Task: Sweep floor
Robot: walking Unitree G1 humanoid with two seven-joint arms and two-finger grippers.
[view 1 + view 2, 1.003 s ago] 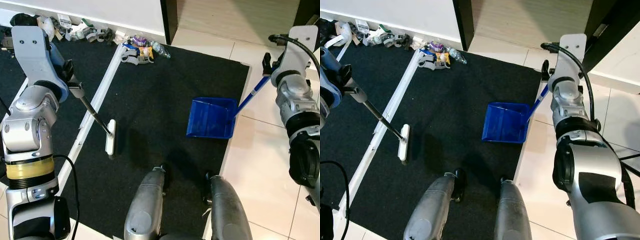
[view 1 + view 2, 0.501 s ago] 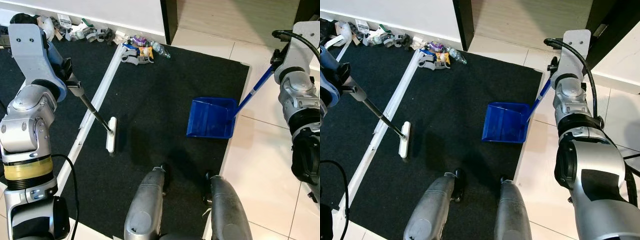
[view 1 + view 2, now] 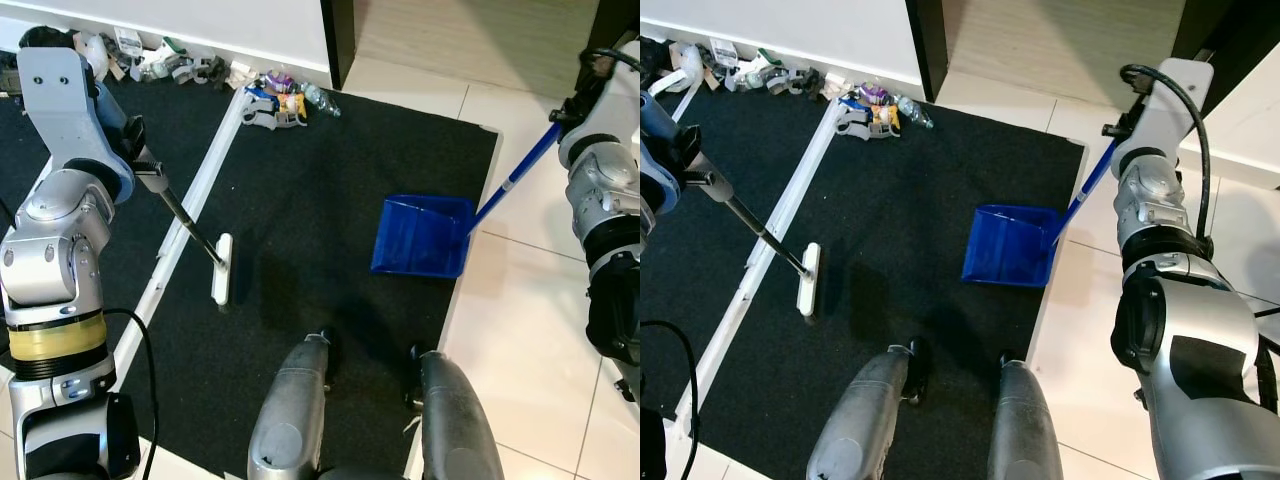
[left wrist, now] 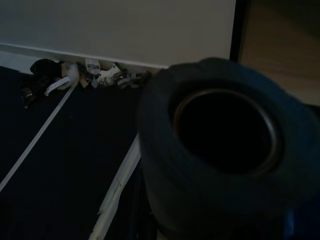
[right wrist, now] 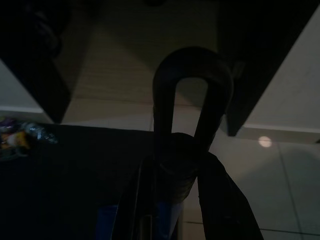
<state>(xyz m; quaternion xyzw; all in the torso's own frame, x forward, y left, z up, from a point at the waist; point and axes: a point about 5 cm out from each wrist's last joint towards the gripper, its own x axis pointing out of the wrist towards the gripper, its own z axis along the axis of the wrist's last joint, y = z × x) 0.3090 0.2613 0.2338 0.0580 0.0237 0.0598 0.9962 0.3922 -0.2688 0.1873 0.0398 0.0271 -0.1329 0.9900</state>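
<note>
Since a second ago the right gripper [image 5: 187, 165] has swung outward, tilting the blue dustpan [image 3: 422, 236] handle it clamps; the pan barely shifted on the black rug [image 3: 320, 180]. Left gripper [image 3: 135, 160] is closed around the broom [image 3: 221, 270] shaft. Both tools look light and stiff, best held high on their handles. Litter [image 3: 275, 100] lies by the wall; no writing is readable.
</note>
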